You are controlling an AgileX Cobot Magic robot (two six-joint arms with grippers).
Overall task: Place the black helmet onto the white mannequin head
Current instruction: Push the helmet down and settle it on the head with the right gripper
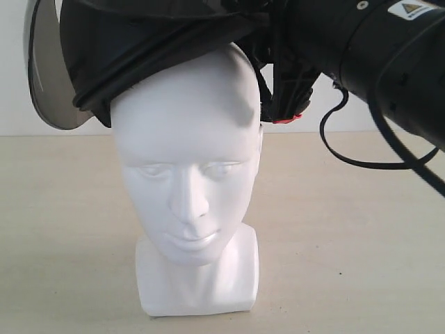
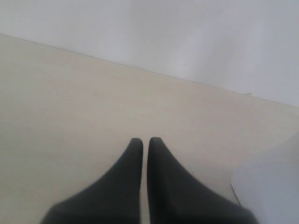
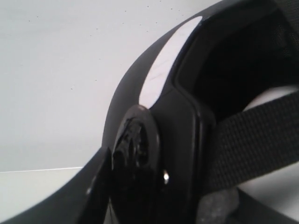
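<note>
The black helmet (image 1: 139, 49) rests tilted on the crown of the white mannequin head (image 1: 188, 160), its smoky visor (image 1: 45, 69) hanging off to the left of the face. The head stands upright on its block base in the middle of the table. My right gripper (image 1: 285, 87) reaches in behind the head's right side and is shut on the helmet's rim (image 3: 177, 116). In the right wrist view one dark finger (image 3: 100, 186) lies against the shell beside the visor pivot, and the chin strap (image 3: 252, 140) crosses the opening. My left gripper (image 2: 145, 140) is shut on nothing above bare table.
The right arm (image 1: 375, 49) fills the upper right, with a black cable (image 1: 361, 163) looping below it. A red buckle (image 1: 284, 120) hangs beside the head. The beige table (image 1: 348, 243) ends at a white wall behind. A white shape (image 2: 271, 186) shows at the left wrist view's edge.
</note>
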